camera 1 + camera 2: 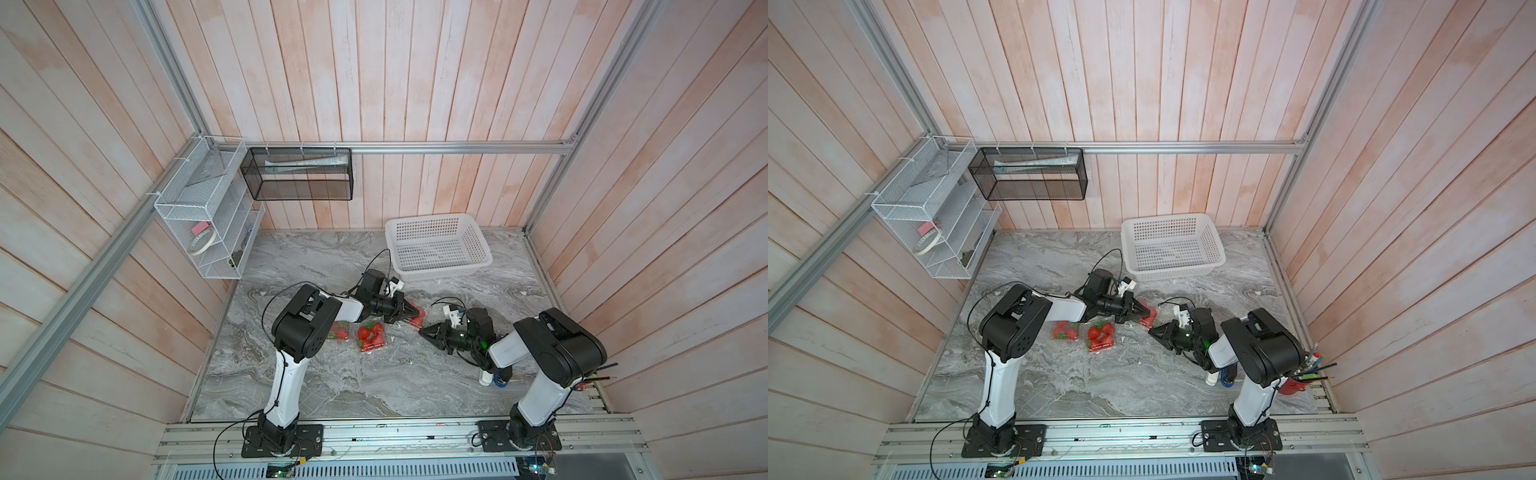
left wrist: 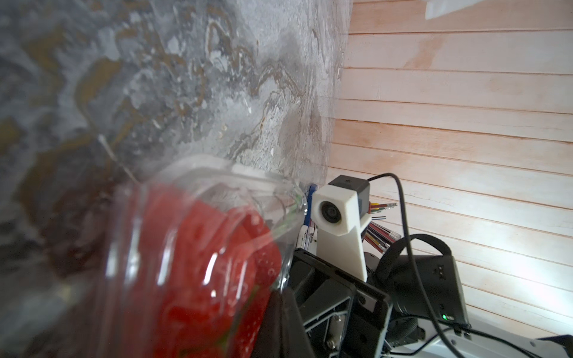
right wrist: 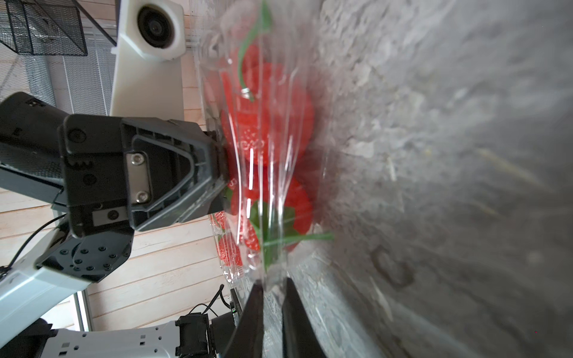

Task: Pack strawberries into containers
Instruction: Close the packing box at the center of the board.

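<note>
The left gripper [image 3: 221,161] has its black jaws fully closed. Their tip presses against the side of a small clear plastic clamshell container [image 3: 276,93] holding bright red strawberries with green caps [image 3: 266,130]; whether any plastic is pinched between them I cannot tell. The right gripper [image 3: 273,283] comes at the same container from the opposite side, jaws nearly together with only a narrow slit between. The container's clear corner reaches right to their tips, but it is not plain whether they clamp it. In a top view this container [image 1: 420,318] lies on the grey marble tabletop [image 1: 332,386], between the two gripper tips.

Two more clear containers of strawberries [image 1: 372,337] sit side by side just to the left, the farther one partly hidden under the left arm's white forearm. The large white perforated plastic basket [image 1: 430,217] stands well behind, near the back wall. A red pencil cup [image 1: 1292,384] shows beside the right arm's base.
</note>
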### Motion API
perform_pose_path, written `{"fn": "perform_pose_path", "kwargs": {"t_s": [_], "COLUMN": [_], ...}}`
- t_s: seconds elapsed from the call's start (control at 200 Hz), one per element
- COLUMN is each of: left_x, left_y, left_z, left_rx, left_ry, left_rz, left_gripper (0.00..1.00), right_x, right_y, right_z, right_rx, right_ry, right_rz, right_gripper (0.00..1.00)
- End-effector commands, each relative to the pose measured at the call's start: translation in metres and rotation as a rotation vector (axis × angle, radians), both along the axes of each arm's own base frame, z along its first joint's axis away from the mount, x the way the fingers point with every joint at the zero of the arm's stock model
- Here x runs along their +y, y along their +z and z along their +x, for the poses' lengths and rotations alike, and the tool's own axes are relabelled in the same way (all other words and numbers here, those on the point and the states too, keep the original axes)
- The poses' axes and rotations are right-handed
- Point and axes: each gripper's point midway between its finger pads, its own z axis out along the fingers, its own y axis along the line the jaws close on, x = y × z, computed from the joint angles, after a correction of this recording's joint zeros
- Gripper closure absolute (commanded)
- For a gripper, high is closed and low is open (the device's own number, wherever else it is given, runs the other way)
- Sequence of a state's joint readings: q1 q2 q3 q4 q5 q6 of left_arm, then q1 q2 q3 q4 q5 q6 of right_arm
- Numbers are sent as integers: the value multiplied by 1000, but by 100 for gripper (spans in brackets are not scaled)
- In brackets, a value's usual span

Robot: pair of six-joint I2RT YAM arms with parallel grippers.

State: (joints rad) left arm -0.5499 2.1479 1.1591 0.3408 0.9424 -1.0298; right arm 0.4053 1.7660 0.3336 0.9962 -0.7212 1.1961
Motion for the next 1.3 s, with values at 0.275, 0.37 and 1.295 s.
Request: {"fn": "perform_pose_path", "kwargs": {"t_s": [0.275, 0.37, 1.295], "left_x": [14, 20, 29], "left_y": [-6, 18, 3], "left_z": [15, 28, 52], "left_rx": [13, -42, -199], "left_ry": [49, 78, 125], "left_rz": [34, 15, 226], "left_gripper": [95, 95, 46], "right_x": [-15, -20, -9], "right_y": [-16, -9, 12], "right_z": [-14, -6, 11], "right_rx": [5, -59, -167], "right_ry": [4, -15, -80], "right_rz": [-135, -180, 11], "right_gripper": [60, 57, 63]}}
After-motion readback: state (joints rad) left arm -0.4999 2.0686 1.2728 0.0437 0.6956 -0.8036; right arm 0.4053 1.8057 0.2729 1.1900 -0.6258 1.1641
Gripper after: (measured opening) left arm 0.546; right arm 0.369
